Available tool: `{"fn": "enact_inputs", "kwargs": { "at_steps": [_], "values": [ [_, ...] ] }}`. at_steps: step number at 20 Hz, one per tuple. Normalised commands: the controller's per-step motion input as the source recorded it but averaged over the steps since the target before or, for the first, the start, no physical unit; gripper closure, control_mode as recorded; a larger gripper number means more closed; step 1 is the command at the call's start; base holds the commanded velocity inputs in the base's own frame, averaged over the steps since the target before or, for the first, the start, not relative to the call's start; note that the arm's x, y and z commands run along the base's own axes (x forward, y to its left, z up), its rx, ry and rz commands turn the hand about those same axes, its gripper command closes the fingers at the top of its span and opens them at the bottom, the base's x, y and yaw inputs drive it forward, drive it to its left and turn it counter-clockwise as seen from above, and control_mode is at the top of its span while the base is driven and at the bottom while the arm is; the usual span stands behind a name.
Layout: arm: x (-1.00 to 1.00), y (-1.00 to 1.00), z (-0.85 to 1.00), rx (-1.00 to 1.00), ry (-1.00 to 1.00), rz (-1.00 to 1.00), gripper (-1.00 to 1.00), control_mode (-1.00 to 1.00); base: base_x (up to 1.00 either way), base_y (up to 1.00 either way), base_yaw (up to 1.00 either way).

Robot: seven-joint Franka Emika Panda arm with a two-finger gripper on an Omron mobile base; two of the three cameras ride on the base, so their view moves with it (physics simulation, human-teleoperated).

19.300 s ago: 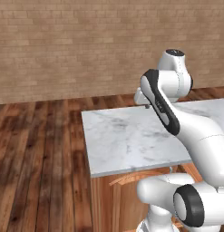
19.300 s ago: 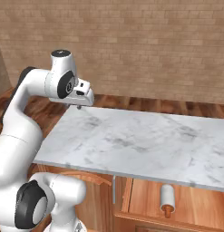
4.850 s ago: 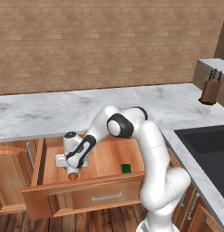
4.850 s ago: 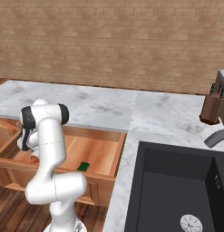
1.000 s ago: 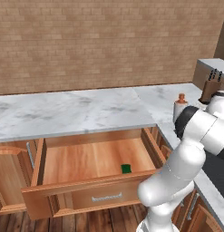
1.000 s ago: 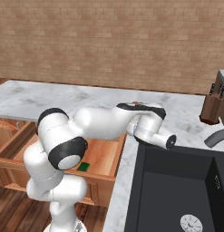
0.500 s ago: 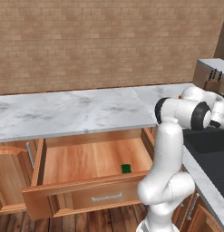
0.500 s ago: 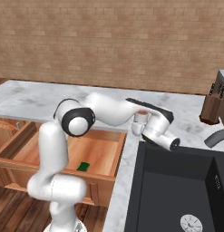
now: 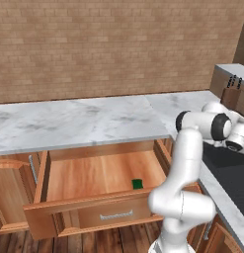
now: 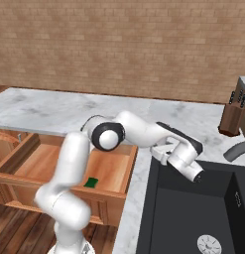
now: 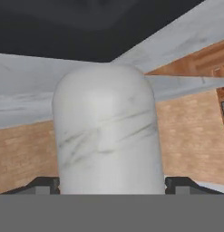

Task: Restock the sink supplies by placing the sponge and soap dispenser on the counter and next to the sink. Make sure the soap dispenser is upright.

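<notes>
The soap dispenser's (image 11: pixel 108 136) white veined body sits close up in the hand view, between my two dark fingertips (image 11: pixel 44 184), and my gripper (image 11: pixel 111 185) is shut on it. Its pump top is hidden. In the right base view my gripper (image 10: pixel 164 153) hangs at the left rim of the dark sink (image 10: pixel 193 218), over the marble counter's (image 10: pixel 59 111) corner. The sponge (image 9: pixel 137 184) (image 10: pixel 91 182) is a tiny green block. It lies flat on the floor of the open wooden drawer (image 9: pixel 89 178), far left of my hand.
A brown knife block (image 9: pixel 231 92) (image 10: pixel 232 115) stands on the counter behind the sink. A grey faucet (image 10: pixel 237 148) curves over the sink's far right side. The open drawer (image 10: pixel 25 171) juts out below the counter edge.
The arm has swung further right with the soap dispenser, from above the counter to the sink's left rim, and the hand has turned. The sponge has stayed in the drawer.
</notes>
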Motion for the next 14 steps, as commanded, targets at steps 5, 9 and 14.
{"fn": "enact_inputs", "kwargs": {
  "at_steps": [5, 9, 14],
  "values": [
    [0.34, 0.00, -0.20, -0.11, -0.08, 0.00, 1.00, -1.00, 0.00, 0.00, 0.00],
    [0.56, 0.01, -0.19, -0.15, -0.03, -0.01, 1.00, -1.00, 0.00, 0.00, 0.00],
    [0.64, 0.00, -0.16, -0.04, 0.00, -0.01, 1.00, -1.00, 0.00, 0.00, 0.00]
  ]
}}
